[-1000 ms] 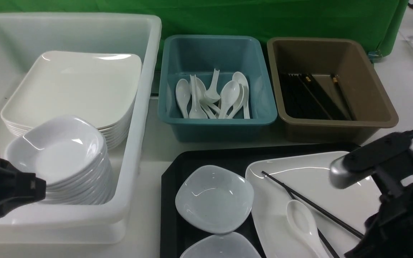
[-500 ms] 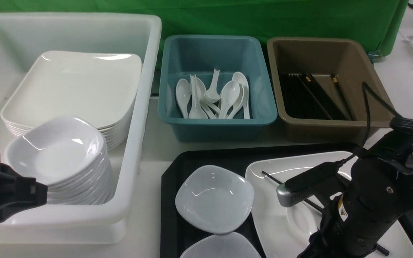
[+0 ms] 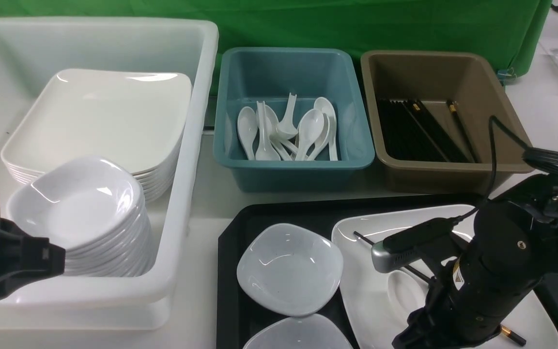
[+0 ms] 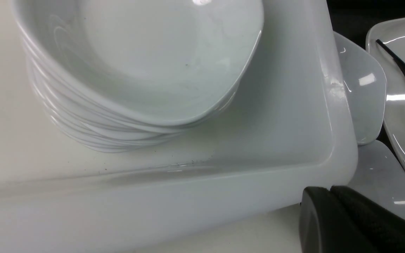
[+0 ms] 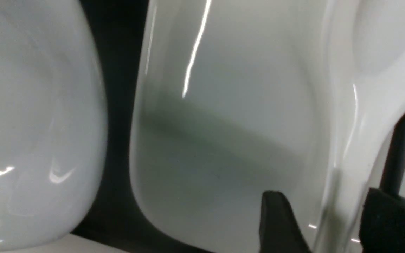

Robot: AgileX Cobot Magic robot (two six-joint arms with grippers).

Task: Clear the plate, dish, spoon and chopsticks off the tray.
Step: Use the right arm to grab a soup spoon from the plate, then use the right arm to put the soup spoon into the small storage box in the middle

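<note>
The black tray (image 3: 228, 291) held the large white plate (image 3: 366, 291) — across it lay the chopsticks (image 3: 366, 240) and the spoon (image 3: 403, 294). The right gripper (image 5: 323, 196) hung low there, jaws spread either side of the spoon's handle; the left gripper (image 4: 323, 189) had its jaws pressed together

tool (image 5: 323, 196): parted, astride spoon (image 5: 378, 70) handle | contact: unclear, blurred | plate (image 5: 223, 133) beneath
</note>
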